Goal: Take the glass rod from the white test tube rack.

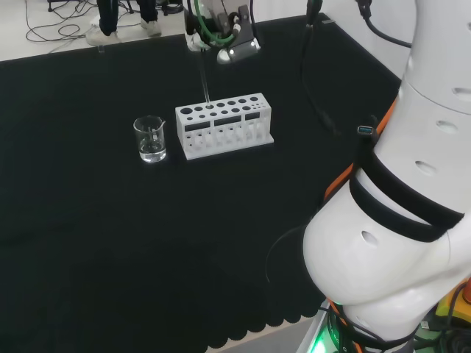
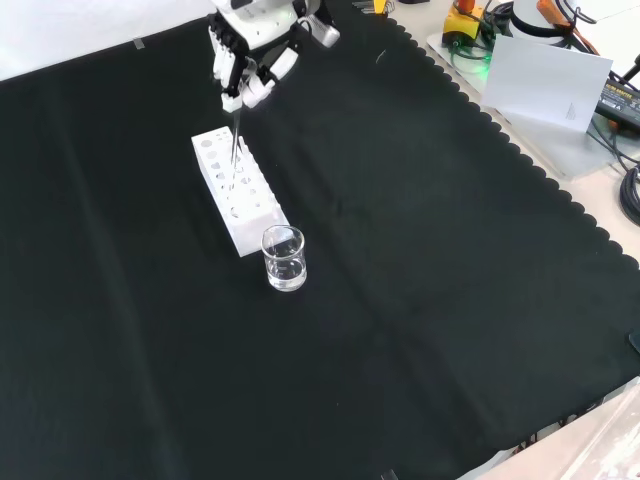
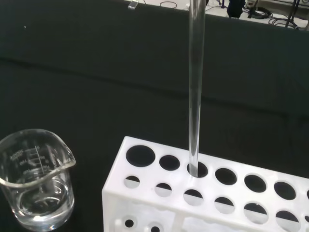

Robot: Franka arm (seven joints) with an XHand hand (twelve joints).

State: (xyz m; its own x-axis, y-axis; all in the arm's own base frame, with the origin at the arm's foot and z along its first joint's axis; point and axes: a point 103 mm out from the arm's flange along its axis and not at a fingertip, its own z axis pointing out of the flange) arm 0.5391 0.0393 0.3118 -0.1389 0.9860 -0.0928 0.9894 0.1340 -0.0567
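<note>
The hand hung above the bench near the top of the front view, fingers pointing down and curled together, pinching the top of a thin upright rod. In the head view the hand sat at the far edge, its wrist above it, while the arm's big white links rose at the right.
</note>
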